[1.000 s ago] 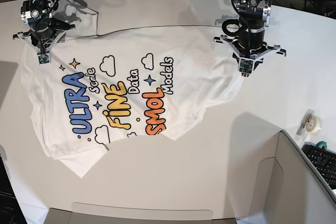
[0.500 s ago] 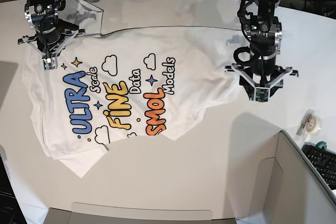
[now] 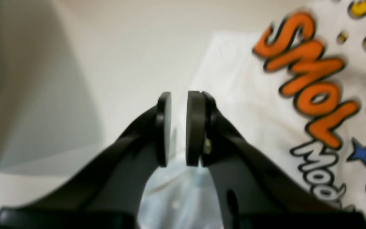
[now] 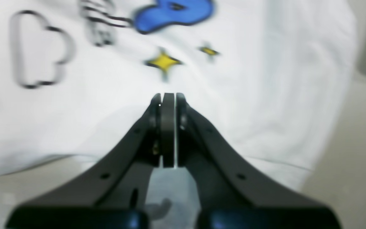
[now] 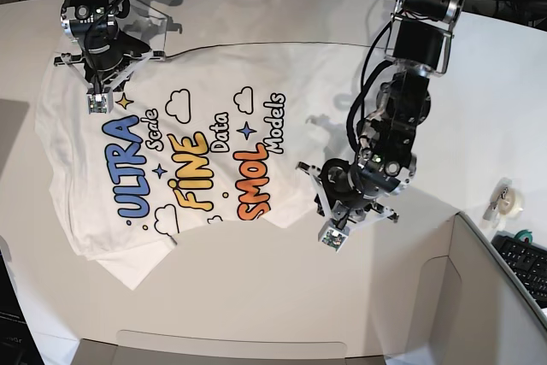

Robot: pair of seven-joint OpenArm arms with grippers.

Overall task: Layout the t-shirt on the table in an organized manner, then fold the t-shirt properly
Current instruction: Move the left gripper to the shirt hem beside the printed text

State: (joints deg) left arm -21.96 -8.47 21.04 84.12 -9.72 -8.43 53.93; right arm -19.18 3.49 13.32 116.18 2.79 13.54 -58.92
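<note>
White cotton of the t-shirt point(image 5: 197, 147) lies crumpled on the table point(image 5: 256, 297); its lower hem should be pinched squarely by the slightly parted, apparently empty left gripper point(image 3: 179, 127), while the right gripper point(image 4: 167, 130), closed near the yellow star point(image 4: 163, 62), seemingly holds nothing.

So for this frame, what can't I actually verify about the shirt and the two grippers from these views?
- Left wrist view: the left gripper and t-shirt are motion-blurred; contact with the cloth is unclear.
- Right wrist view: blur and the closed fingers hide part of the shirt, though the right gripper pinches no fabric.
- Base view: the left arm covers the t-shirt's edge near the gripper.
</note>
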